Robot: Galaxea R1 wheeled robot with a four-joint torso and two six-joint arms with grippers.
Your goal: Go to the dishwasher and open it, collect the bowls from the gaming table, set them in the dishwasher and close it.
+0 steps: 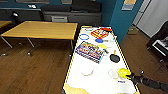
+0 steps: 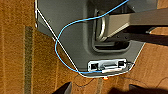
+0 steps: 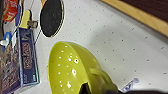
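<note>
A yellow bowl [image 1: 124, 72] with small holes hangs tilted at the near right of the long white-topped table [image 1: 100, 82], and my right gripper [image 1: 130, 76] is shut on its rim. The right wrist view shows the yellow bowl [image 3: 72, 72] large, just above the white top, with the right gripper [image 3: 86, 89] at its edge. A white bowl [image 1: 86, 71] and a clear bowl [image 1: 113, 74] rest on the same top. My left gripper [image 2: 100, 91] hangs open over the wooden floor beside my own base. The dishwasher is out of view.
A board game box [image 1: 90, 51], a black paddle [image 1: 114, 58], a red box [image 1: 99, 33] and a blue ring [image 1: 84, 36] lie further along the top. A wooden table [image 1: 42, 29] stands left, a teal pillar [image 1: 122, 17] behind, a black chair [image 1: 160, 42] right.
</note>
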